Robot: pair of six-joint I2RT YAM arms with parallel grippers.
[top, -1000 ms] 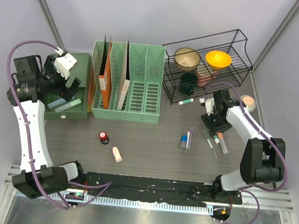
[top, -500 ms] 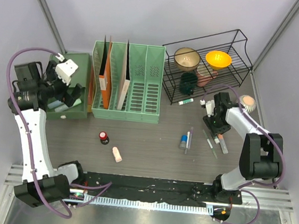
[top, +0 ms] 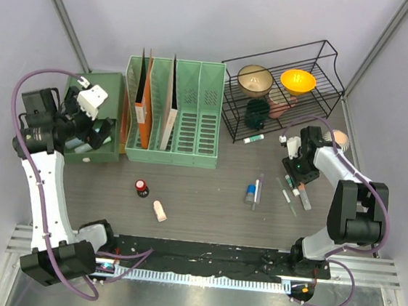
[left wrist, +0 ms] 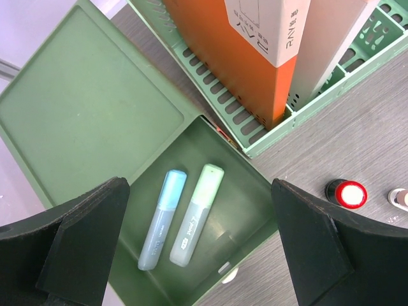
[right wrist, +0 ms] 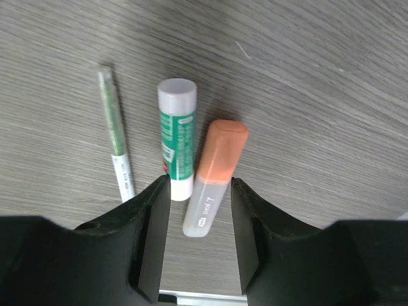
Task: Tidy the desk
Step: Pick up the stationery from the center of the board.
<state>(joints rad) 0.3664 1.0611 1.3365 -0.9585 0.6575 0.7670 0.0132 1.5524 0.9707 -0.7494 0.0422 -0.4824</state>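
On the dark wood-grain desk lie a thin green pen, a green glue stick and an orange-capped highlighter, side by side. My right gripper is low over them and open, its fingers either side of the highlighter's clear end with a small gap on each side. My left gripper hangs wide open and empty above the open green box. In the box lie a blue highlighter and a green highlighter.
A green file rack with folders stands beside the box. Bowls sit in the black wire rack at the back right. Loose on the desk are a red-capped bottle, a pink piece, grey-blue pens and a marker.
My right gripper has narrowed around the orange highlighter and shifted slightly right. My left arm has drifted a little over the green box, still wide open.
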